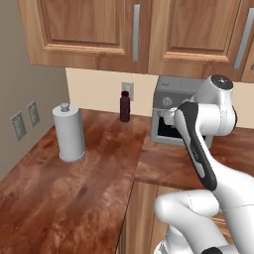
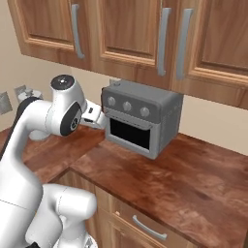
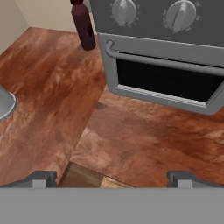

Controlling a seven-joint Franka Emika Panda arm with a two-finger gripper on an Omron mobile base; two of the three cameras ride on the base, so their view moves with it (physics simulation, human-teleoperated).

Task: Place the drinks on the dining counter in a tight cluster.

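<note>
One of the drinks, a dark maroon bottle (image 1: 125, 107), stands upright at the back of the corner worktop, by the wall and just left of the grey toaster oven (image 1: 173, 116). In the hand view the bottle (image 3: 83, 24) is at the top left, far beyond my gripper (image 3: 113, 179). The gripper is open, its two fingertips (image 3: 41, 178) wide apart with nothing between them. It hovers above the worktop in front of the oven door. The dining counter is out of view.
A grey paper-towel roll (image 1: 68, 133) stands upright on the left arm of the worktop (image 1: 74, 198). The toaster oven (image 2: 140, 121) sits against the back wall under wooden wall cabinets (image 2: 145, 34). Wall sockets (image 1: 25, 119) are on the left wall.
</note>
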